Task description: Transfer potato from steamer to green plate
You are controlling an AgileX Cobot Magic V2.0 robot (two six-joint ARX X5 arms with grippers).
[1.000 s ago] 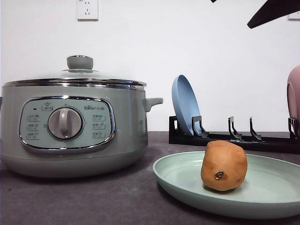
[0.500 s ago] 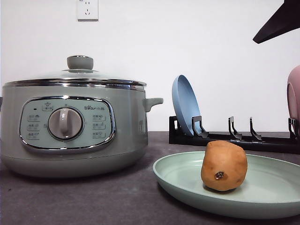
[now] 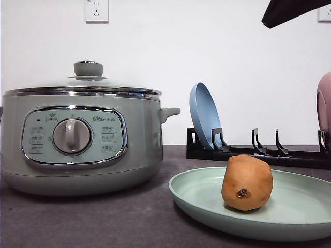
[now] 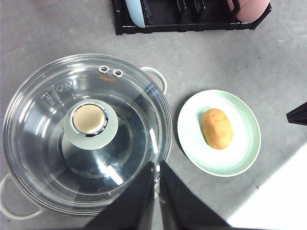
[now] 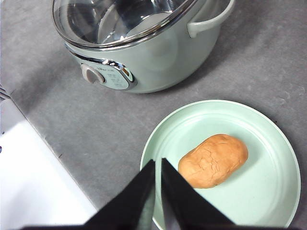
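The orange-brown potato (image 3: 247,182) lies on the green plate (image 3: 289,219) at the front right, its dark eye spot facing the front camera. The sage-green steamer (image 3: 77,144) stands at the left with its glass lid (image 4: 86,129) on. In the left wrist view, my left gripper (image 4: 157,165) hangs shut high over the lid's rim, holding nothing. In the right wrist view, my right gripper (image 5: 158,162) is shut and empty above the plate's (image 5: 268,191) near rim, beside the potato (image 5: 213,160). A dark part of an arm (image 3: 292,10) shows at the front view's top right.
A black dish rack (image 3: 258,152) stands behind the plate, holding a blue plate (image 3: 204,116) upright and a pink plate (image 3: 324,108) at its right end. Bare grey table (image 3: 129,217) lies between steamer and plate. A white surface (image 5: 33,182) borders the table.
The dark arm part at the top right swung right and down, then back left and up. Potato, plate and steamer have not moved.
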